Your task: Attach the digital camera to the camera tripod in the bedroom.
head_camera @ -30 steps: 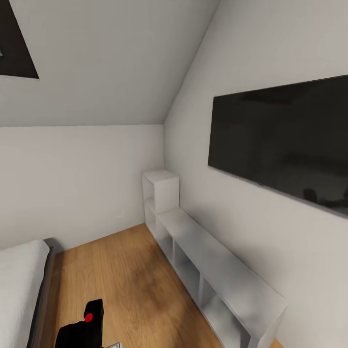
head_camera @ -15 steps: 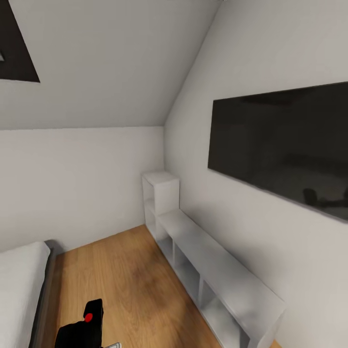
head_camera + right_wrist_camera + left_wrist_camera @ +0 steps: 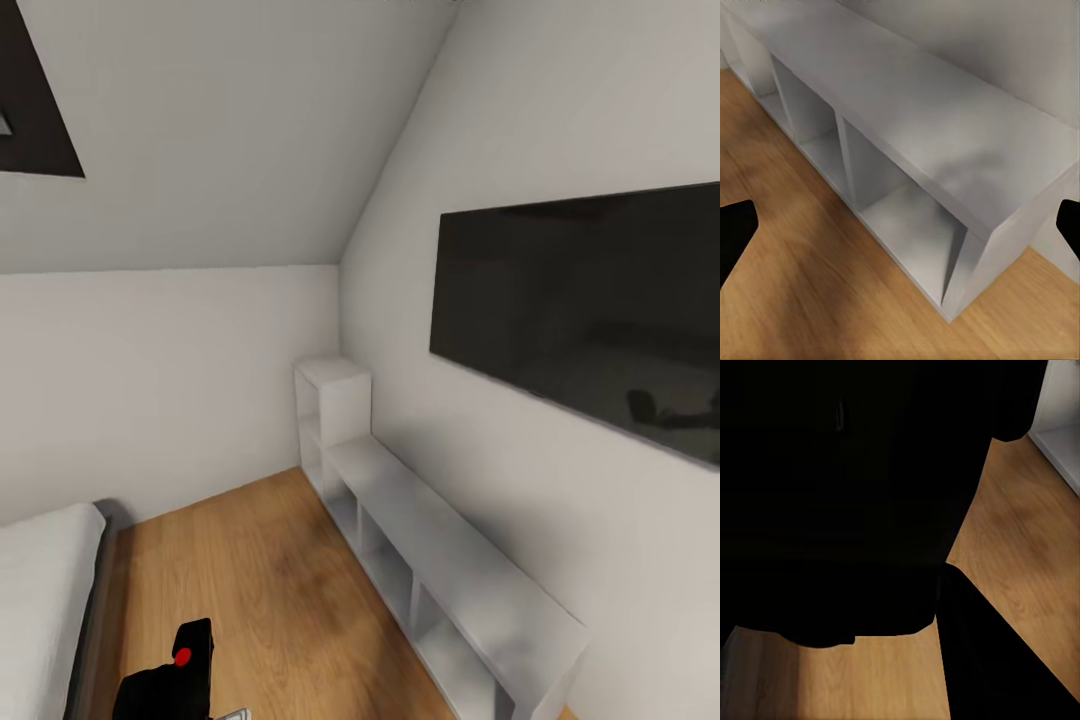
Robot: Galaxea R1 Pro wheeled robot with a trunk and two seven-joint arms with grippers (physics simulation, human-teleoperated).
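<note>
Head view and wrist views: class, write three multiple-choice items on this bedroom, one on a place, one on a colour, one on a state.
1. Where is the TV?
A. on the floor
B. on the wall above the low shelf
C. on the bed

2. What colour is the camera's button?
A. red
B. green
C. white

3. How is the right claw?
A. open
B. shut on a book
C. shut on the camera

Answers:
1 B, the TV hangs above the shelf.
2 A, a red dot tops the camera.
3 A, the right claw has its tips wide apart.
</note>
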